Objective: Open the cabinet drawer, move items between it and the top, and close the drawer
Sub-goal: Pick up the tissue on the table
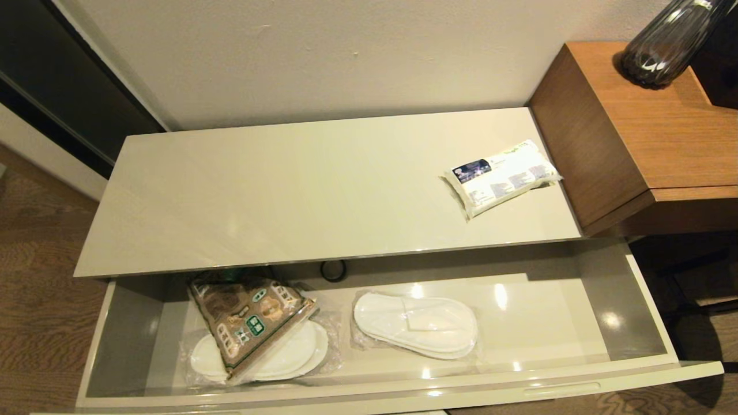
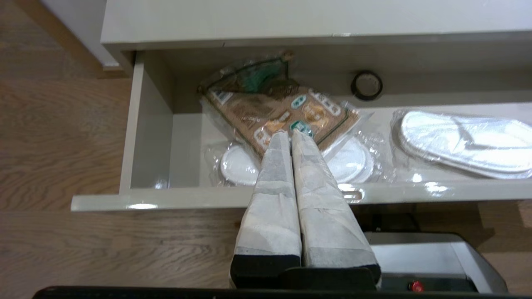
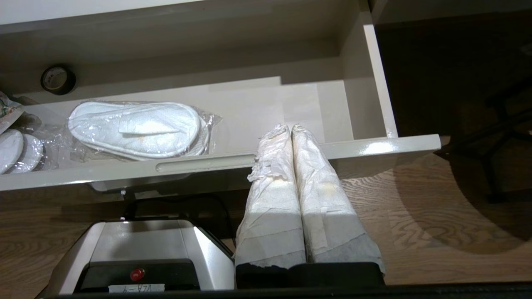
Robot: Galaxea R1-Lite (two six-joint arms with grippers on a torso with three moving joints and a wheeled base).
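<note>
Cabinet drawer [image 1: 646,305]: pulled fully out, glossy beige. Contents: snack bag [image 1: 248,317] at left end atop wrapped slippers [image 1: 288,354]; second slipper pack [image 1: 415,325] mid-drawer; tape roll [image 1: 334,270] at rear edge. Tissue pack [image 1: 500,176] near the top's [image 1: 288,190] right edge. Left gripper [image 2: 290,135] and right gripper [image 3: 289,129], both closed and empty, hang before the drawer's front edge.

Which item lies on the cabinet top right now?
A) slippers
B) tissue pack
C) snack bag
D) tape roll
B: the tissue pack lies on the top near its right end, while the snack bag, tape roll and slippers are all inside the open drawer.
</note>
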